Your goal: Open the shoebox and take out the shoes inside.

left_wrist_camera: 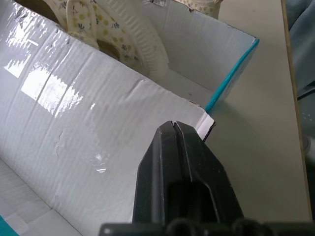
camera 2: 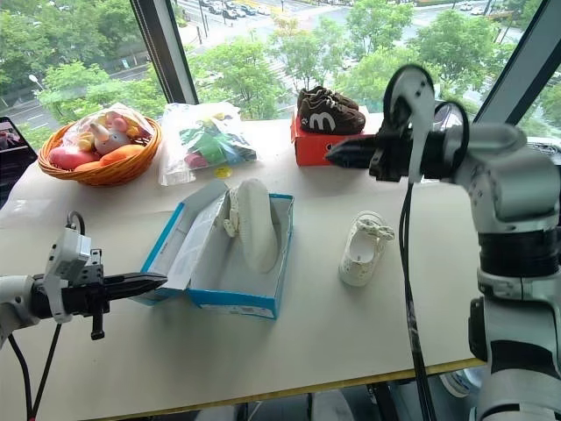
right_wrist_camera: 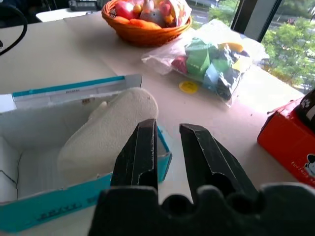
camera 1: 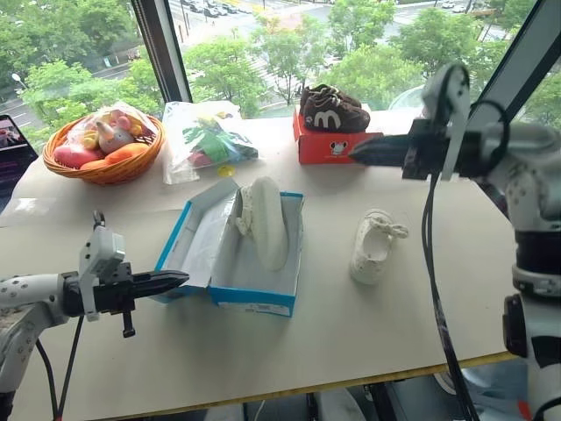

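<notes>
The blue shoebox (camera 1: 254,303) lies open at the table's middle, its white-lined lid (camera 1: 202,241) folded out to the left. One cream shoe (camera 1: 267,219) lies on its side in the box, sole facing right, leaning over the far wall. The other cream shoe (camera 1: 375,247) sits on the table just right of the box. My left gripper (camera 1: 180,279) is shut and level, its tip at the lid's near corner (left_wrist_camera: 204,123); I cannot tell if it touches. My right gripper (camera 1: 355,153) hangs high over the back right with its fingers (right_wrist_camera: 140,147) slightly apart and nothing between them.
Along the window side stand a wicker basket of toys (camera 1: 105,145), a clear bag of colourful pieces (camera 1: 206,140), and a red-orange box (camera 1: 333,147) with dark brown shoes (camera 1: 333,110) on top. The table's front edge (camera 1: 289,386) runs well in front of the shoebox.
</notes>
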Motion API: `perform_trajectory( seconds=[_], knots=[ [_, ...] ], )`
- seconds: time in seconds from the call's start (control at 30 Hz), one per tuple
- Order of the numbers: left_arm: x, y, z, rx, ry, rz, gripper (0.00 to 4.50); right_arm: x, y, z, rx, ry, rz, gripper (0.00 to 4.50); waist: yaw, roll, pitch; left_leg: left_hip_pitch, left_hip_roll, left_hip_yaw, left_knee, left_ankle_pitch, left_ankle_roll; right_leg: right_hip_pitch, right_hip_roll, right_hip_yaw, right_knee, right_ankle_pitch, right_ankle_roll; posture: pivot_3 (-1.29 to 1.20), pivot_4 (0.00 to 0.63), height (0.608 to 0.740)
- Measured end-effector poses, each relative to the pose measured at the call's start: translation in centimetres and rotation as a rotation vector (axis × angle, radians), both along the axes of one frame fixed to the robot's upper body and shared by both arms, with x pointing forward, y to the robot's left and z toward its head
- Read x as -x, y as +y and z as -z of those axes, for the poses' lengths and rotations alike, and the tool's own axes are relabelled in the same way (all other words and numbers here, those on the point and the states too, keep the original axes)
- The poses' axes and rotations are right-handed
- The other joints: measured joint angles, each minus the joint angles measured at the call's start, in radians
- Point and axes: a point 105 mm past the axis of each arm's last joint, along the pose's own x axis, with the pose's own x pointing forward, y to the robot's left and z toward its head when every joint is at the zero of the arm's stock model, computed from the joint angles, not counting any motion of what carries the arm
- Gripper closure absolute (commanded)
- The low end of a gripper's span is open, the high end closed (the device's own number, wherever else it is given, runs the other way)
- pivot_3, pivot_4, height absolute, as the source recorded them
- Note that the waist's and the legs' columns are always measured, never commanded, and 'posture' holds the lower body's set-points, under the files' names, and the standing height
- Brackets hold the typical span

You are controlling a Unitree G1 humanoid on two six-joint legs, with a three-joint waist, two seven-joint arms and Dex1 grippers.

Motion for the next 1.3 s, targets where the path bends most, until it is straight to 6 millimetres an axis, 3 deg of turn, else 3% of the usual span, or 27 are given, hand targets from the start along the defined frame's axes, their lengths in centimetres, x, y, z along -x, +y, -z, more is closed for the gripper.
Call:
perform_trajectory(
  seconds=[0.1,0.37,0.47,0.73,1.07,1.3],
  knots=[
    [-0.1,0.0,-0.1,0.001,-0.003,0.001,4.50,1.0,3.2,2.8,0.041,0.033,-0.087,3.48,-0.005,0.000,0.000,-0.002,0.000,0.001,0.001,0.000,0.000,-0.003,0.000,0.002,0.002,0.000,0.000,0.00,0.150,0.740],
    [-0.4,0.0,-0.4,0.004,-0.012,0.007,4.50,0.7,11.9,2.6,0.093,-0.097,-0.194,3.48,-0.001,0.000,0.000,-0.002,0.000,0.001,0.001,0.000,0.000,-0.004,0.001,0.002,0.003,0.000,0.000,0.00,0.150,0.740],
    [-0.5,-0.1,-0.3,0.003,-0.010,0.011,4.50,0.1,13.9,3.1,0.167,-0.145,-0.213,2.69,0.001,0.000,0.000,-0.003,0.000,0.001,0.001,0.000,0.000,-0.005,0.001,0.002,0.003,0.001,-0.001,0.00,0.150,0.740],
    [-0.5,0.0,-0.2,0.002,-0.007,0.008,4.50,-2.6,14.0,4.5,0.304,-0.226,-0.168,0.05,0.002,0.000,0.000,-0.002,0.000,0.001,0.001,0.000,0.000,-0.005,0.001,0.002,0.004,0.001,-0.002,0.00,0.150,0.740],
    [-0.5,0.0,0.0,0.002,-0.001,-0.003,4.50,-3.7,13.5,4.2,0.363,-0.303,-0.152,0.05,0.002,0.000,0.000,-0.002,0.000,0.001,0.001,0.000,0.000,-0.005,0.001,0.002,0.004,0.001,-0.002,0.00,0.150,0.740],
    [-0.1,-0.1,0.3,0.005,0.008,-0.002,4.50,-3.0,11.2,1.1,0.198,-0.303,0.022,0.05,0.003,0.000,0.000,-0.003,0.000,0.001,0.001,0.000,0.000,-0.005,0.001,0.002,0.005,0.004,-0.006,0.00,0.150,0.740]
  ],
)
